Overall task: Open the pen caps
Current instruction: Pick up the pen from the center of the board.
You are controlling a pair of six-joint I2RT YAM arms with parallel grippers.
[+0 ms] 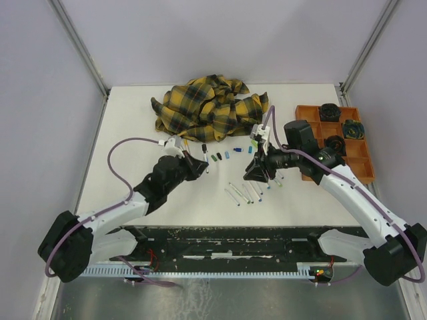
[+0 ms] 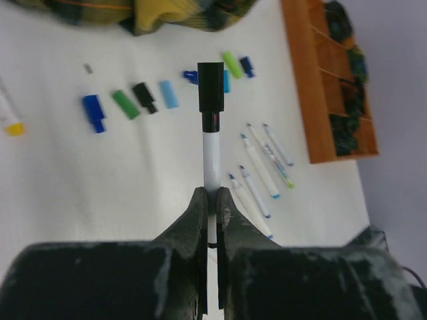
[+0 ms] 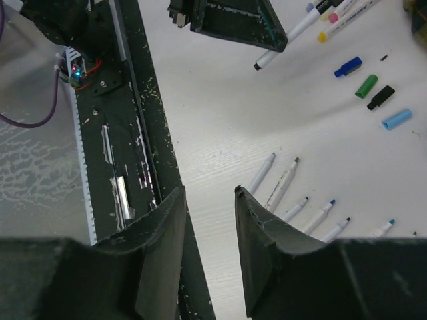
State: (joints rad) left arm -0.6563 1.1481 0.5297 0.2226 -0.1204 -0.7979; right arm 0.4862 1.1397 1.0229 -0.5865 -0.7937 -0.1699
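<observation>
My left gripper (image 2: 212,195) is shut on a thin white pen (image 2: 212,157) that points away from it, with a black cap (image 2: 211,87) on its far end. From above, this gripper (image 1: 200,165) sits left of centre. Loose pen caps lie in a row on the table: blue (image 2: 94,111), green (image 2: 125,105), black (image 2: 144,97) and light blue (image 2: 169,94). Several uncapped pens (image 2: 259,168) lie side by side nearer the front than them. My right gripper (image 3: 210,200) is open and empty above the middle of the table, close to those uncapped pens (image 3: 283,187).
A yellow-and-black plaid cloth (image 1: 210,107) is bunched at the back centre. An orange compartment tray (image 1: 363,160) holding dark objects stands at the right. A few capped pens (image 3: 340,17) lie near the cloth. The black rail (image 3: 143,147) runs along the near edge.
</observation>
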